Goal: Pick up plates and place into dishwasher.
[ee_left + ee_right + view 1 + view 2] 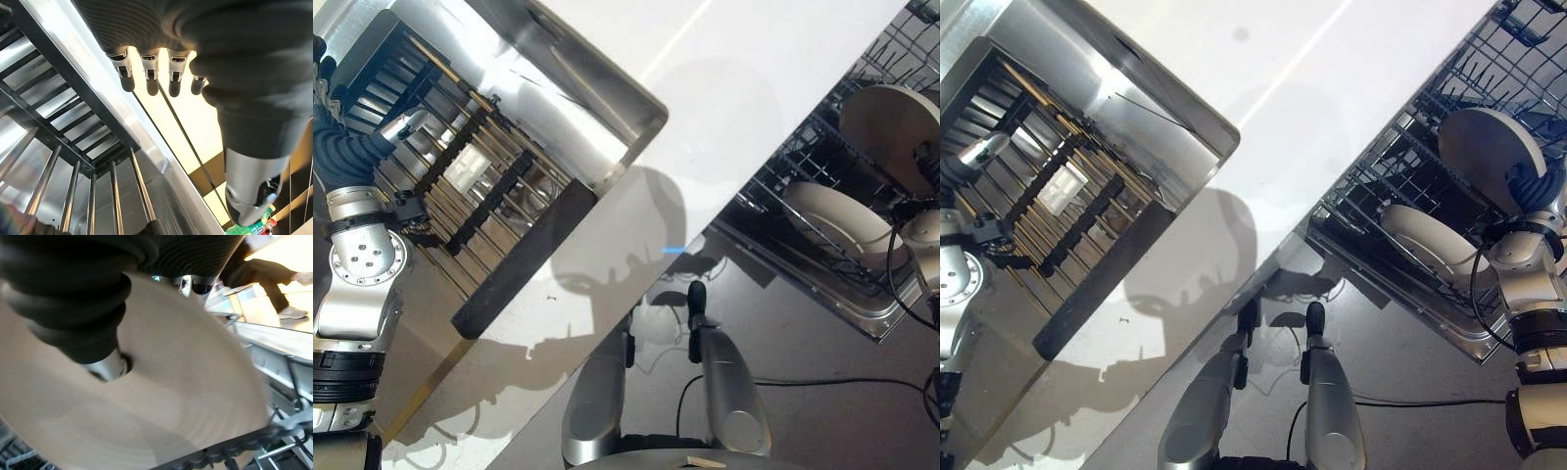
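- My left hand [161, 73] hangs over the sink's drying rack [475, 186], fingers straight and slightly apart, holding nothing — its black bars and steel rods lie just beneath my fingertips.
- No plate is visible on that rack from here, so what is left to collect I cannot tell; my judgement is that the picking side is nearly or wholly cleared.
- Between my two hands, the white counter [734, 88] lies bare: an open stretch for carrying across, bounded by the sink's steel rim [646, 117] on one side and the counter's edge above the dishwasher on the other.
- The dishwasher rack [1400, 196] stands pulled out, with one pale plate [1430, 240] already seated in its wires.
- My right hand [93, 333] is opening on a second plate [1489, 147], thumb still by its face, the plate standing in the wires just beyond the seated one — now being released.
- Room is tight here: wire prongs close around the plate's edge. A person [264, 276] stands beyond the rack.
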Motion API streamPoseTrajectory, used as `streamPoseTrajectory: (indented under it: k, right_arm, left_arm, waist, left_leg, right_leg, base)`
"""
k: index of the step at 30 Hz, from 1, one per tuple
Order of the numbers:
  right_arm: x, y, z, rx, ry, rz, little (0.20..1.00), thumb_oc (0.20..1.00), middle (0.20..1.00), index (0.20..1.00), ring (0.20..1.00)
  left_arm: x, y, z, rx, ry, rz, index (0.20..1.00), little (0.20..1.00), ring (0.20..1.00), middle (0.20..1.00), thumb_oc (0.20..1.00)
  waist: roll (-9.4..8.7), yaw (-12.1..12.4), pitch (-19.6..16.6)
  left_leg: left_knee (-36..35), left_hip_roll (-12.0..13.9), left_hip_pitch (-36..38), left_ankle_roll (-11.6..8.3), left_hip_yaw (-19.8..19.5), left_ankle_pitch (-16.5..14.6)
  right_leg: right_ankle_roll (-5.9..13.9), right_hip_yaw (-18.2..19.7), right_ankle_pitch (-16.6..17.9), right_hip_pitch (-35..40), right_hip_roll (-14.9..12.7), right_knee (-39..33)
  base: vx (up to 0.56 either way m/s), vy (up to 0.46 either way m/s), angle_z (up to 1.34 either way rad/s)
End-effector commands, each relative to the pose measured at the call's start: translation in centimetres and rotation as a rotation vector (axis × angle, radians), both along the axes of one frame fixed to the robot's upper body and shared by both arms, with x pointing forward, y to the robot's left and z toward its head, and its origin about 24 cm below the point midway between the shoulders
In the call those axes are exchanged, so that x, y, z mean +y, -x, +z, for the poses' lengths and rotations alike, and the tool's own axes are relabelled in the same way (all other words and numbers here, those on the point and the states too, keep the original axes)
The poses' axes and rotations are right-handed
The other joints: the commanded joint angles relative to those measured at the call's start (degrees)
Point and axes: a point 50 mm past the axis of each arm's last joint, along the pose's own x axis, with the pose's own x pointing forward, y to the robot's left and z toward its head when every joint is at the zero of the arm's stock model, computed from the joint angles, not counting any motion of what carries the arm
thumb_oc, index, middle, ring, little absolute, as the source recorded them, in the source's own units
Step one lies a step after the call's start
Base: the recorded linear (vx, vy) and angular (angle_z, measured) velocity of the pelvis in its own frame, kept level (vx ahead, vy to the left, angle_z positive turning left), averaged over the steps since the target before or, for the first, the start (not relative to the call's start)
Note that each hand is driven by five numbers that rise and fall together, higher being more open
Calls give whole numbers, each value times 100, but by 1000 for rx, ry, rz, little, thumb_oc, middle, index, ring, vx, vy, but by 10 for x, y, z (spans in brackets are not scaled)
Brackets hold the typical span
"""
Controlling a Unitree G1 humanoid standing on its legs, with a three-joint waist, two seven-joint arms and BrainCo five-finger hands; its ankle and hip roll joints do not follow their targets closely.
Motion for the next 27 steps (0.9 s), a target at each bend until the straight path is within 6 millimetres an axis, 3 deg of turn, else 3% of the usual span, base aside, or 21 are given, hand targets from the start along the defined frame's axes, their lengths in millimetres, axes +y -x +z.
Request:
streamPoseTrajectory:
  k: [1, 17, 27]
  right_arm:
    - [-26, 22, -5, 50, 30, -147, 1000, 1000, 1000, 1000, 1000]
    - [-35, 34, -12, -7, -60, -191, 1000, 1000, 1000, 1000, 1000]
    - [-24, 35, -12, -86, -59, -147, 1000, 1000, 1000, 1000, 1000]
  left_arm:
    - [-2, 4, 12, -73, 13, -18, 1000, 1000, 1000, 1000, 1000]
    - [6, 4, 18, -54, 11, -35, 1000, 1000, 1000, 1000, 1000]
    - [8, 5, 12, -23, 16, -45, 1000, 1000, 1000, 1000, 1000]
  waist:
    - [237, -57, -15]
    - [87, -73, -89]
    - [-32, -136, -283]
  left_leg:
    - [506, 228, -419, -116, 50, -153]
    - [526, 238, -208, -89, 173, -212]
    - [577, 254, 21, -71, 241, -309]
  right_leg:
    - [340, -135, 166, 95, -386, -442]
    - [362, -208, 224, 359, -424, -531]
    - [332, -155, 232, 665, -369, -654]
  base:
    - [0, 0, 0]
    - [-11, -2, 2]
    - [0, 0, 0]
